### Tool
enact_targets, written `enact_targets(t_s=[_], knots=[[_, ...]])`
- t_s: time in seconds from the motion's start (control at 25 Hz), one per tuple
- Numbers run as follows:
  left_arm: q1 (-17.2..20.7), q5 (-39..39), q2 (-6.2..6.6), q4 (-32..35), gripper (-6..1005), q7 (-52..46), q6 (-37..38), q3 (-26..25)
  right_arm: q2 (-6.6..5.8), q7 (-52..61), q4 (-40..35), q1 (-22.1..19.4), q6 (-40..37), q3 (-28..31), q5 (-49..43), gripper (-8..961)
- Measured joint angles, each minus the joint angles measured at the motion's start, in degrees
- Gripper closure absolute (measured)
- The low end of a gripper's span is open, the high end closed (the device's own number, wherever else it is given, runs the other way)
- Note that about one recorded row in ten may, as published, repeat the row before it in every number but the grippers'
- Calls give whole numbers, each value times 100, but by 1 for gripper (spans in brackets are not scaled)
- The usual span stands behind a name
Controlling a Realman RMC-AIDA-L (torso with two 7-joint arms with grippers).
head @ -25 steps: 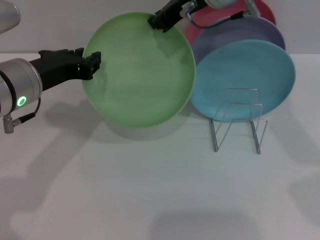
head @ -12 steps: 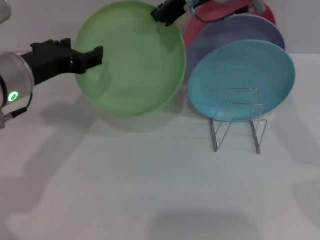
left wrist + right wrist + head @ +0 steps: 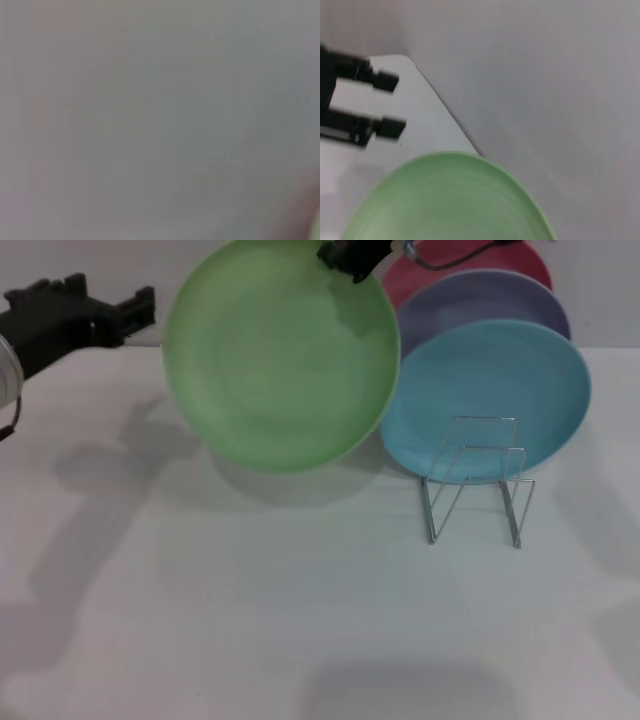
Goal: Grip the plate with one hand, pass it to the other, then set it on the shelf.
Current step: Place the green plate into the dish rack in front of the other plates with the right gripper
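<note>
Right gripper (image 3: pixel 352 257) is pinching the green plate (image 3: pixel 282 355) at its upper rim, near the desk's far edge about mid-width. Plate is held upright, face toward the head camera, clear of the desk (image 3: pixel 300 620); its shadow falls on the desk below it.

Left gripper (image 3: pixel 125 312) sits off the plate's left side near the far-left corner, apart from the rim, visible gap between them. Right wrist view shows the left gripper (image 3: pixel 385 102) with its two fingers (image 3: pixel 386 80) spread, nothing between them, and the plate (image 3: pixel 450 200) rim in the foreground.

Left wrist view is a uniform grey blur, nothing usable.

Wire rack (image 3: pixel 476 480) stands on the desk right of centre, toward the far edge. Its front slots hold nothing. Behind it, overlapping front to back: turquoise plate (image 3: pixel 490 400), lavender plate (image 3: pixel 490 300), red plate (image 3: pixel 440 268), all upright. Green plate's right rim overlaps the turquoise plate's left edge in the head view; cannot tell if they touch.
</note>
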Motion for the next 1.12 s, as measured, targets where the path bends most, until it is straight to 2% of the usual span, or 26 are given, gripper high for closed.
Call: enact_targets(t_s=[0.08,0.12,0.16,0.2,0.28,0.32,0.36,0.4,0.44,0.48,0.64,0.68,0.8,1.12], knots=[[105,3,-7,128,231,51,621,70,1,-377,534,-172,158,-6,-256,923],[105,3,-7,128,231,51,621,70,1,-377,534,-172,158,-6,-256,923],[195,4,-8,205,231,62,1052,190,13,-642,981,-335,242,-3,-349,923],[195,4,-8,205,231,62,1052,190,13,-642,981,-335,242,-3,-349,923],[374,4,-4,334,231,137,1824,505,18,-953,1651,-583,355,12,-356,923],[374,4,-4,334,231,137,1824,505,18,-953,1651,-583,355,12,-356,923],[446,4,-7,416,231,183,2153,655,22,-1039,1846,-657,409,12,-343,923],[461,5,-9,449,231,188,2252,692,47,-1217,2192,-795,526,1,-316,923],[461,5,-9,449,231,188,2252,692,47,-1217,2192,-795,526,1,-316,923],[476,5,-10,501,231,191,2384,748,122,-1464,2562,-972,664,-37,-321,923],[508,5,-9,663,231,191,2819,948,207,-1703,2994,-1204,832,-77,-370,923],[523,5,-8,758,231,191,3064,1057,212,-1835,3172,-1335,919,-75,-346,924],[524,7,-9,836,231,188,3193,1118,206,-1987,3293,-1468,949,-51,-305,924],[467,11,-12,958,231,177,3314,1248,156,-2484,3648,-1859,1019,9,-240,924]])
